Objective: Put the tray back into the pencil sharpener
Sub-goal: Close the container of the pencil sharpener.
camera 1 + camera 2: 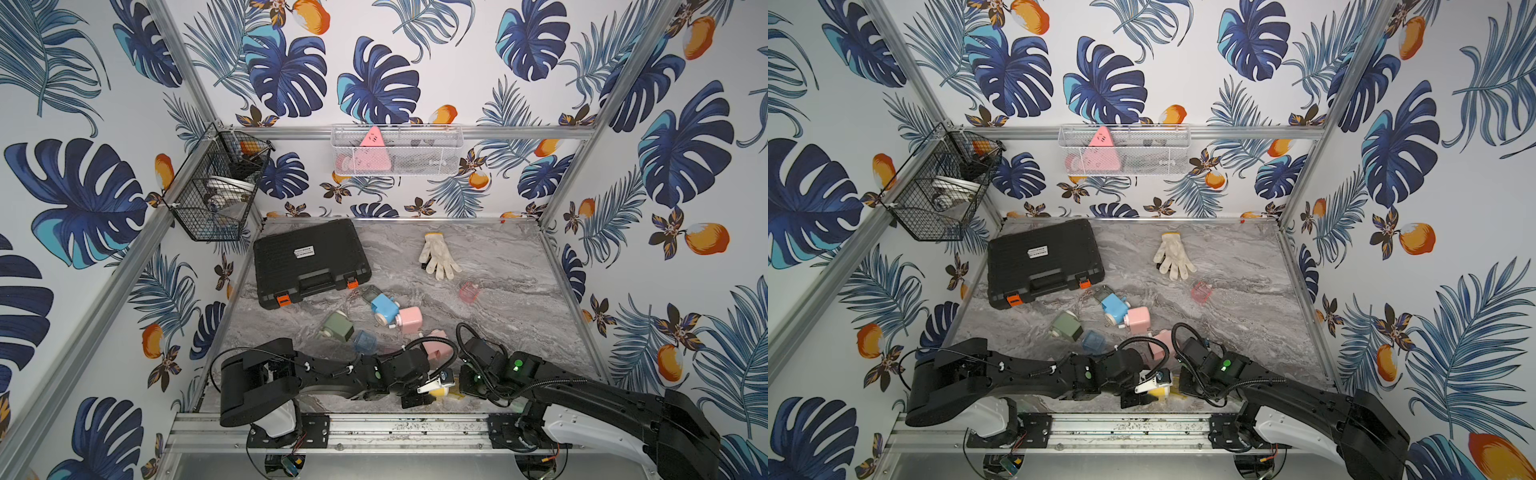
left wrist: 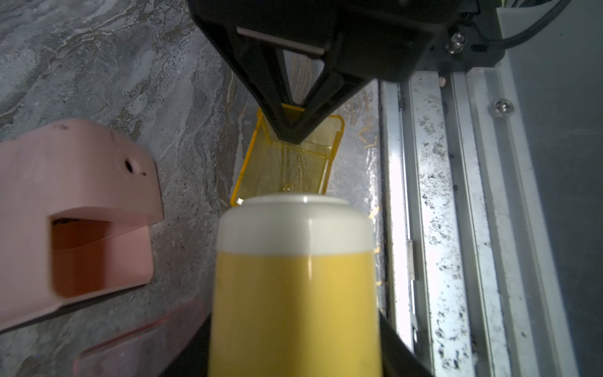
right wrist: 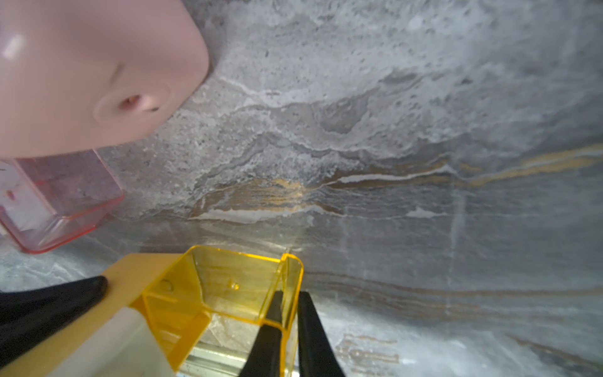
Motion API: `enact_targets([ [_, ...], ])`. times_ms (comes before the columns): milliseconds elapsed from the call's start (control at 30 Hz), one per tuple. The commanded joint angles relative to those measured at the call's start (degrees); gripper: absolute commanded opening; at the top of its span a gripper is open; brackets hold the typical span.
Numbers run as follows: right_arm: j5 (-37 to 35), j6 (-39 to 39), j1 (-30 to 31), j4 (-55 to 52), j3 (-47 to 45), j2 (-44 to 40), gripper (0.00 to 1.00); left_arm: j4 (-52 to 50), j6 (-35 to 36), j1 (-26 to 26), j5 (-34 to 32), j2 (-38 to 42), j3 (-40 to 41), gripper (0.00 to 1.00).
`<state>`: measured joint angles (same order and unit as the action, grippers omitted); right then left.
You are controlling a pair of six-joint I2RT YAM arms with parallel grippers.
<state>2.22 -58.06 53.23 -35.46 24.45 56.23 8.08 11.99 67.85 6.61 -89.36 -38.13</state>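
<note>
A black tool case (image 1: 309, 262) with orange latches lies closed at the far left of the grey marble tabletop (image 1: 519, 324). A white work glove (image 1: 438, 255) lies flat to its right. Right of centre sits a clear pink tray (image 1: 469, 291), alone. Mid-table is a cluster: a blue pencil sharpener (image 1: 384, 307) touching a pink pencil sharpener (image 1: 409, 320), a smoky clear tray (image 1: 371, 293) just beyond, and a green pencil sharpener (image 1: 338, 326) with a clear blue tray (image 1: 365, 341) beside it. Nearer, a second pink sharpener (image 2: 75, 209) shows an empty slot. On the left wall hangs a black wire basket (image 1: 195, 208). On the far wall is a white mesh basket (image 1: 432, 160) holding a pink triangular thing (image 1: 372, 149).
</note>
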Motion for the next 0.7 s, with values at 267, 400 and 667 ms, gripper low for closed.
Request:
enact_targets([
  [267, -0.9, -0.1, 0.0, -4.4, 0.6, -1.3, 0.11, -2.1, 1.9, -0.1, -3.2, 0.2, 1.3, 0.44],
  [400, 0.2, -0.1, 0.0, -4.5, 0.0, -1.3, 0.10, -1.8, 2.0, -0.3, -3.2, -0.1, 1.3, 0.43],
  [667, 2.1, 1.2, 0.0, -0.8, 0.4, 1.3, 0.11, -2.1, 2.5, -0.3, -2.7, -0.9, 0.7, 0.44],
])
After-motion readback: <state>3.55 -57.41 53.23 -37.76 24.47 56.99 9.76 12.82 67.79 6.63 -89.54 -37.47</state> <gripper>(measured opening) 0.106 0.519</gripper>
